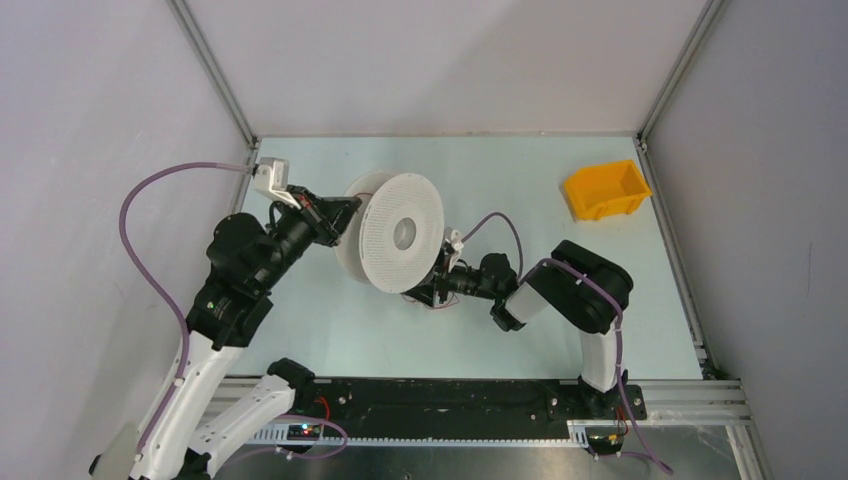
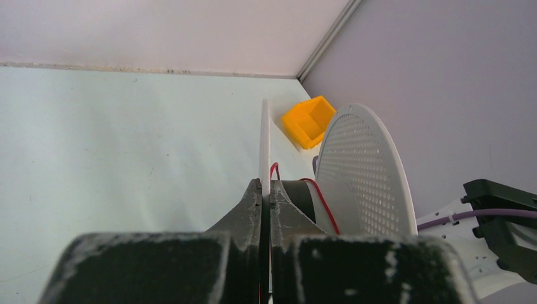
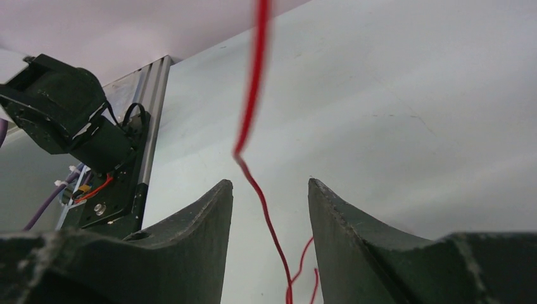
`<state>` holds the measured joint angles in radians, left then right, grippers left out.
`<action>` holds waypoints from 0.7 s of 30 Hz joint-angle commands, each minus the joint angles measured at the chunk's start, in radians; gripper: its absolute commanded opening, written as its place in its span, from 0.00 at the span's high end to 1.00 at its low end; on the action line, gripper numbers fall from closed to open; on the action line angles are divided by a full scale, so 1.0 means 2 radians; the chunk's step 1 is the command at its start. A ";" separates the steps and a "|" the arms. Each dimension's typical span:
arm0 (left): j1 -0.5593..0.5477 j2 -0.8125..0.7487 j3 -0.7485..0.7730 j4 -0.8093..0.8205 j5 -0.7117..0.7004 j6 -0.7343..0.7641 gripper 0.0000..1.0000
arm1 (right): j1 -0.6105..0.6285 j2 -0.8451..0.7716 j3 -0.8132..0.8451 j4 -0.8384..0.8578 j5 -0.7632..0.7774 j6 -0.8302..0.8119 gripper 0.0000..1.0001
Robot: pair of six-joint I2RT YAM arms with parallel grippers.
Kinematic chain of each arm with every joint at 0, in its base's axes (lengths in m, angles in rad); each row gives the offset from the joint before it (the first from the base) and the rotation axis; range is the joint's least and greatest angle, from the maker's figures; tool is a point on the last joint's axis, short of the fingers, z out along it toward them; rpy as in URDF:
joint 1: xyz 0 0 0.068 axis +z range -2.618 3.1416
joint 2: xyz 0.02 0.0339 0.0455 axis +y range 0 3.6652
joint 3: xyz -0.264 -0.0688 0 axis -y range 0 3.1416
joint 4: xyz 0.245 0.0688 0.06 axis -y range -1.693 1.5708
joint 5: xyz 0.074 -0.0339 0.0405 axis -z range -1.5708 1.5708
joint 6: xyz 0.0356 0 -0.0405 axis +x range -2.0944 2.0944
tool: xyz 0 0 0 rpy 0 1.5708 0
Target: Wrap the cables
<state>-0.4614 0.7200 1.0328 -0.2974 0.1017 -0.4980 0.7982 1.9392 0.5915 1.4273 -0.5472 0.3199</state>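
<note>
The spool (image 1: 392, 232) is steadied, clamped by the left claw (image 2: 266, 186); at five o'clock, the cable (image 3: 252, 95) is straddled by the spread right claw (image 3: 270, 190).

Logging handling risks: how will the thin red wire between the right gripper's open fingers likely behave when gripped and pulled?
Probably floppy: the wire hangs in loose kinks through the open right gripper, so it should sag, not hold shape. Being hair-thin, it may slip from a pinch. Pulling could tug the spool, though the left gripper clamps its flange.
</note>
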 commanded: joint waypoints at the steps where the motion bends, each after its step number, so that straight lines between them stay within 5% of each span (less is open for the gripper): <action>1: 0.001 -0.003 0.029 0.067 -0.020 -0.016 1.00 | 0.013 0.020 0.025 0.035 -0.006 -0.007 0.51; 9: 0.021 -0.007 0.033 0.099 -0.077 -0.054 1.00 | 0.014 0.023 0.021 0.036 -0.005 0.019 0.86; 21: 0.056 0.020 0.047 0.161 -0.158 -0.036 1.00 | 0.123 -0.108 0.006 -0.133 0.081 -0.107 0.93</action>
<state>-0.3557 0.7551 1.0740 -0.1291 -0.1394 -0.6003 0.9936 1.8271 0.6056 1.2598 -0.4713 0.2260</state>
